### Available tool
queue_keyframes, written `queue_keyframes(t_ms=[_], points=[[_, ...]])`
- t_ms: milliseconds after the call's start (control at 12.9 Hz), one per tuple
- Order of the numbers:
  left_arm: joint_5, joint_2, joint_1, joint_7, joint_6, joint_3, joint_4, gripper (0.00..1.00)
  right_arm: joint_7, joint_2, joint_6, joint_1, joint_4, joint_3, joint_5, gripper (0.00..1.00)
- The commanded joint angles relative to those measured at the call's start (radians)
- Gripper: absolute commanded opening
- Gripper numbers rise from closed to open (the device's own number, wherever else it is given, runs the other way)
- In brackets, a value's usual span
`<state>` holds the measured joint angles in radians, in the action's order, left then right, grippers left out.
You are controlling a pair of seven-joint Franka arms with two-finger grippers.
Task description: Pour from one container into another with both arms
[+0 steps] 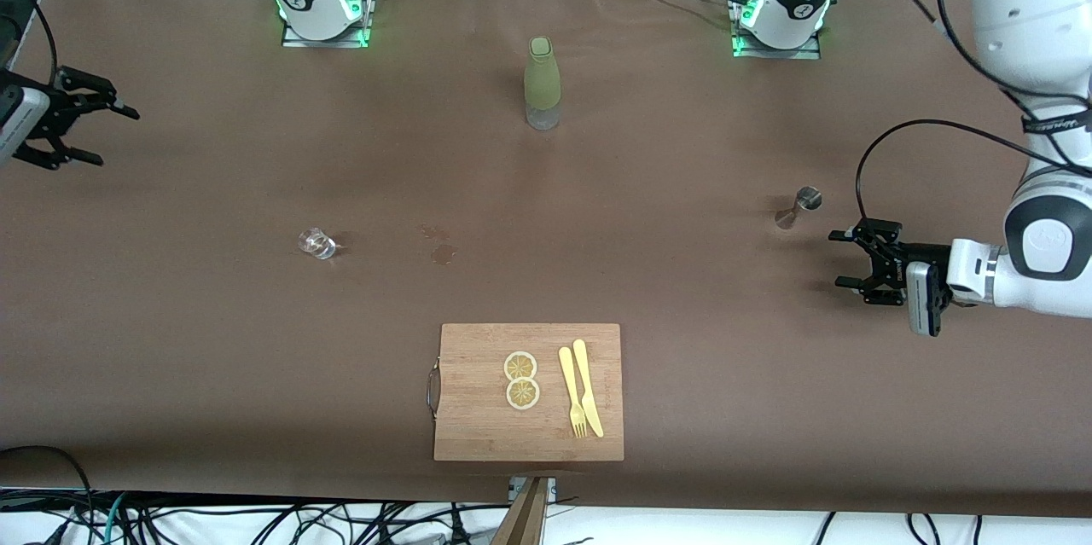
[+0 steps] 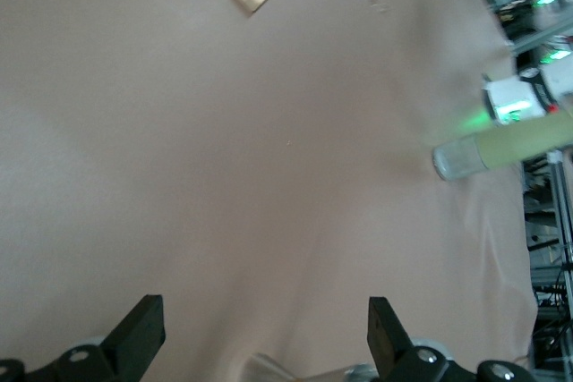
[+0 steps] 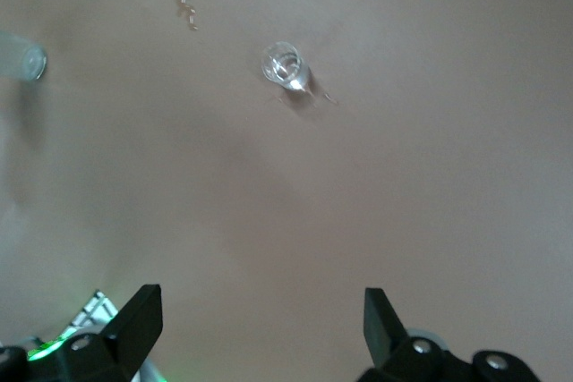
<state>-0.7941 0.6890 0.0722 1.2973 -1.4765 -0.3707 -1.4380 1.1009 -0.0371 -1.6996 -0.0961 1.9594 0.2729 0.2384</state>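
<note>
The small silver jigger [image 1: 798, 208] stands on the brown table toward the left arm's end. My left gripper [image 1: 840, 258] hovers open just beside it, a little nearer the front camera. In the left wrist view the jigger [image 2: 269, 369] shows only at the picture's edge between the open fingers [image 2: 143, 333] of the left gripper [image 2: 265, 310]. The tiny clear tumbler [image 1: 316, 243] stands toward the right arm's end. My right gripper [image 1: 113, 136] hangs open over the table's end, well apart from the tumbler [image 3: 285, 67]; nothing sits between the fingers of this gripper [image 3: 261, 300].
A tall olive-green bottle [image 1: 542, 83] stands mid-table near the bases. A wooden cutting board [image 1: 478, 417] with lemon slices [image 1: 521, 379], a yellow knife and fork [image 1: 580, 400] lies near the front edge. Small wet stains [image 1: 439, 245] mark the cloth between tumbler and jigger.
</note>
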Motion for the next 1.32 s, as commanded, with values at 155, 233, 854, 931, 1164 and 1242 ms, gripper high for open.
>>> queue_keyframes(t_ms=[155,233,854,931,1164,1242], points=[[0.394,-0.199,0.024,-0.319,-0.041,0.142,0.072,1.00,-0.346,0.006,0.086,0.030,-0.120,-0.076,-0.132,1.00],[0.502,-0.235,0.024,-0.320,-0.038,0.183,0.086,1.00,-0.428,0.009,0.101,0.035,-0.143,-0.089,-0.151,1.00],[0.582,-0.334,-0.025,-0.370,-0.111,0.194,0.117,1.00,-0.869,0.046,0.141,0.079,-0.292,-0.181,-0.212,1.00],[0.585,-0.351,-0.023,-0.514,-0.108,0.197,0.117,1.00,-0.868,0.048,0.140,0.079,-0.296,-0.181,-0.212,1.00],[0.589,-0.399,-0.017,-0.991,-0.082,0.232,0.111,1.00,-0.871,0.040,0.111,0.076,-0.292,-0.182,-0.214,1.00],[0.590,-0.416,-0.017,-1.104,-0.065,0.248,0.110,1.00,-0.869,0.037,0.092,0.076,-0.284,-0.184,-0.214,1.00]])
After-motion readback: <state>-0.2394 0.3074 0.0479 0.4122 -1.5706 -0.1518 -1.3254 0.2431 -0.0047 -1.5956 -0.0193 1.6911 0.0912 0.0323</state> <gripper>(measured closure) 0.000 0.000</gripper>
